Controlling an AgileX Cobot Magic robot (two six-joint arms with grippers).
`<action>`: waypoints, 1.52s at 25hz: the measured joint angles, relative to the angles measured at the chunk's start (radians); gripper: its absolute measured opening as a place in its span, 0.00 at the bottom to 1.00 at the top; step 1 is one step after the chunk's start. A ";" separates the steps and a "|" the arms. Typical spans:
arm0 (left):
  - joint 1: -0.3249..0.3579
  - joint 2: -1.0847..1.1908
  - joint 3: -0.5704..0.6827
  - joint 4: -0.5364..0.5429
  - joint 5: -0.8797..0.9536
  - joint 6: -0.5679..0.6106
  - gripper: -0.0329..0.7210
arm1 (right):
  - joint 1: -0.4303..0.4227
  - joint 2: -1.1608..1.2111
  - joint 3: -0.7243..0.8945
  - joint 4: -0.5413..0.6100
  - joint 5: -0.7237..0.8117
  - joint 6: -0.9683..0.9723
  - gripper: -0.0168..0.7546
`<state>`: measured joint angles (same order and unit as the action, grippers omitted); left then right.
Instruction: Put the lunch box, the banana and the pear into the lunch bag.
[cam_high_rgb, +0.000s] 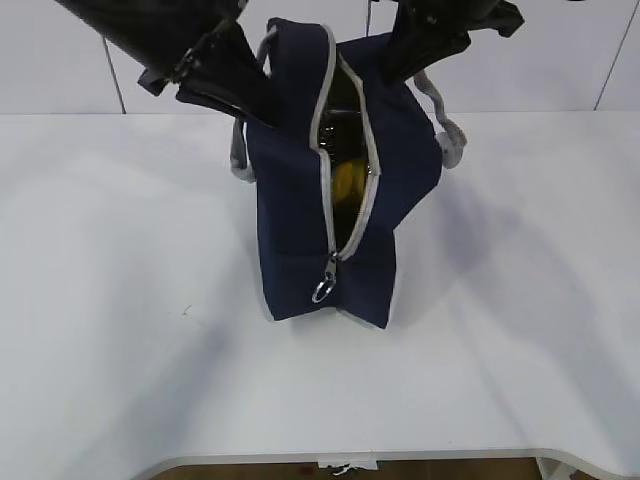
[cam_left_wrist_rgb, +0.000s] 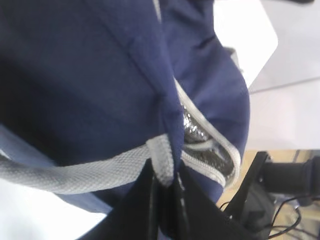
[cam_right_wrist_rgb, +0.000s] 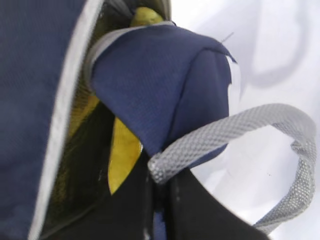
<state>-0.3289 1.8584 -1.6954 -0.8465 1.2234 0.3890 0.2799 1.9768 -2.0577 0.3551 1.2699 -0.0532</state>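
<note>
The navy lunch bag (cam_high_rgb: 300, 220) hangs between both grippers, its near end low at the table. Its grey zipper gapes along the top, and the ring pull (cam_high_rgb: 323, 290) sits at the near end. Through the gap shows a yellow fruit (cam_high_rgb: 348, 185); I cannot tell whether it is the banana or the pear. The same yellow fruit (cam_right_wrist_rgb: 125, 155) shows in the right wrist view. The lunch box is hidden. My left gripper (cam_high_rgb: 245, 105) (cam_left_wrist_rgb: 165, 185) is shut on the bag's fabric where a grey strap (cam_left_wrist_rgb: 75, 172) joins. My right gripper (cam_high_rgb: 400, 65) (cam_right_wrist_rgb: 160, 182) is shut on the opposite side by its strap (cam_right_wrist_rgb: 240, 127).
The white table (cam_high_rgb: 120, 300) spreads round the bag, and its front edge (cam_high_rgb: 400, 458) runs along the bottom of the exterior view. A white wall stands behind.
</note>
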 joint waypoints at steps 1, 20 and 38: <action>0.000 0.000 0.000 0.000 0.000 0.000 0.05 | 0.000 0.000 0.000 0.000 0.000 0.000 0.04; -0.045 0.031 -0.004 0.066 -0.041 -0.017 0.05 | -0.002 0.027 -0.035 -0.048 0.006 0.015 0.04; -0.049 0.031 -0.004 0.066 -0.068 -0.017 0.05 | -0.002 0.046 -0.035 -0.019 -0.037 0.090 0.07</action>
<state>-0.3783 1.8891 -1.6992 -0.7805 1.1550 0.3720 0.2775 2.0233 -2.0931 0.3359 1.2329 0.0365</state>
